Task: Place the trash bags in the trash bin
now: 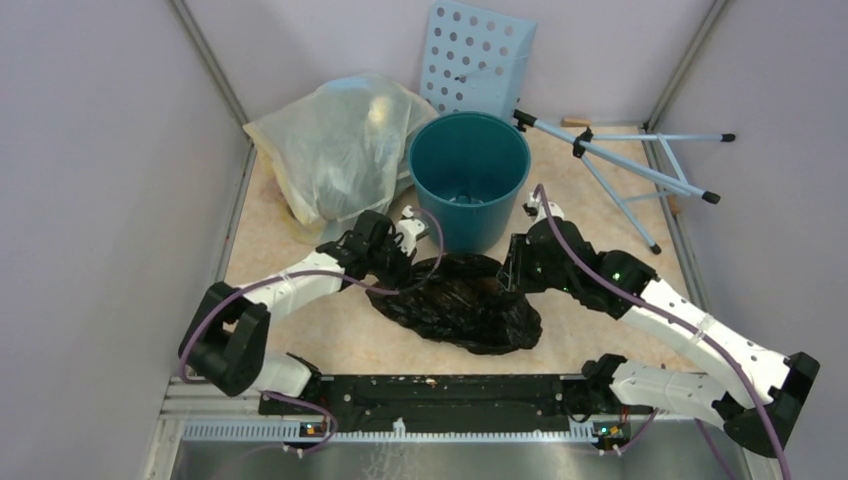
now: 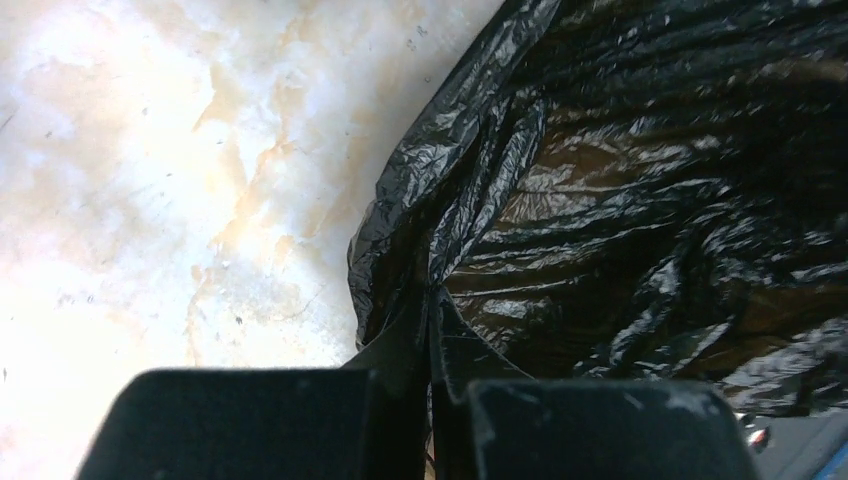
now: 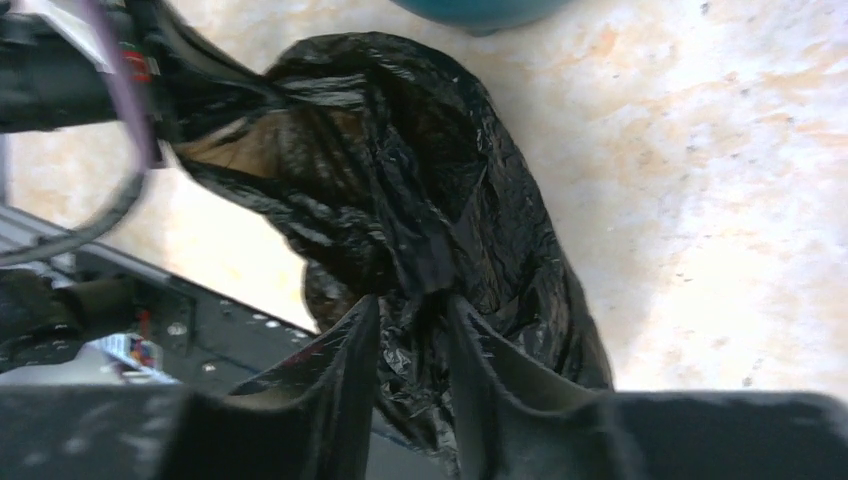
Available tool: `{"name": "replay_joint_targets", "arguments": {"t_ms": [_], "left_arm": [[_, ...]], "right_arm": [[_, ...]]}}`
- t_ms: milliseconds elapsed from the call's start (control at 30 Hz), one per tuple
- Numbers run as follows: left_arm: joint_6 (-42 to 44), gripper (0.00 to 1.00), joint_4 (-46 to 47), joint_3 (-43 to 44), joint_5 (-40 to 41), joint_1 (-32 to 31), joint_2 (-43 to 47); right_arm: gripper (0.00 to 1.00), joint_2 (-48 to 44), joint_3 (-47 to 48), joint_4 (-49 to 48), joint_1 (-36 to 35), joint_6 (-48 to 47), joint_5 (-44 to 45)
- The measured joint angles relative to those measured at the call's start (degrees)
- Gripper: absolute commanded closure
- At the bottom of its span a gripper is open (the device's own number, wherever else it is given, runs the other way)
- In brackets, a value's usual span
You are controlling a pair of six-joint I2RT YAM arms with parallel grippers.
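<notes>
Left wrist and right wrist views showed your right jaws partly open and your left jaws pinching only a thin fold of the black trash bag (image 1: 462,305), slumped on the tabletop (image 1: 340,340) just before the teal trash bin (image 1: 480,225), so you risked the slick film slipping free or snagging the rim.

I'm running this in a lab-type robot test cell, not a home. Plain lilac-grey panel walls (image 1: 100,150) and metal frame posts (image 1: 211,60) box in a small marble-look tabletop (image 1: 330,340). Left arm (image 1: 290,285) and right arm (image 1: 680,310) bolt to a black mounting rail (image 1: 440,390). Props look staged: teal bin (image 1: 480,225), perforated pale blue panel (image 1: 480,50), folded blue stand (image 1: 583,140).
</notes>
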State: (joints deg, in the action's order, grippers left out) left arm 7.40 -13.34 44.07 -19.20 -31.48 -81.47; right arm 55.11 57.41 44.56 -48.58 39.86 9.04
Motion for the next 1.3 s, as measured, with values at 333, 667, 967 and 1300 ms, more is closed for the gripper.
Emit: {"name": "replay_joint_targets", "arguments": {"t_ms": [333, 667, 967, 1300], "left_arm": [[-17.49, 1.00, -8.35, 4.85, 0.46, 0.00, 21.33], [-38.88, 1.00, -16.28, 13.53, 4.17, 0.00, 31.01], [-50.36, 1.00, -17.55, 19.69, 9.88, 0.11, 32.28], [-55.43, 1.00, -16.90, 14.99, 9.66, 0.11, 36.28]], "right_arm": [[0.38, 7.28, 0.83, 6.49, 0.00, 0.02, 7.93], [0.25, 11.34, 8.50, 10.25, -0.92, -1.90, 13.05], [0.31, 17.75, 20.37, 19.02, -3.39, 3.08, 16.98], [0.49, -2.95, -4.26, 7.74, -4.15, 19.91, 5.18]]}}
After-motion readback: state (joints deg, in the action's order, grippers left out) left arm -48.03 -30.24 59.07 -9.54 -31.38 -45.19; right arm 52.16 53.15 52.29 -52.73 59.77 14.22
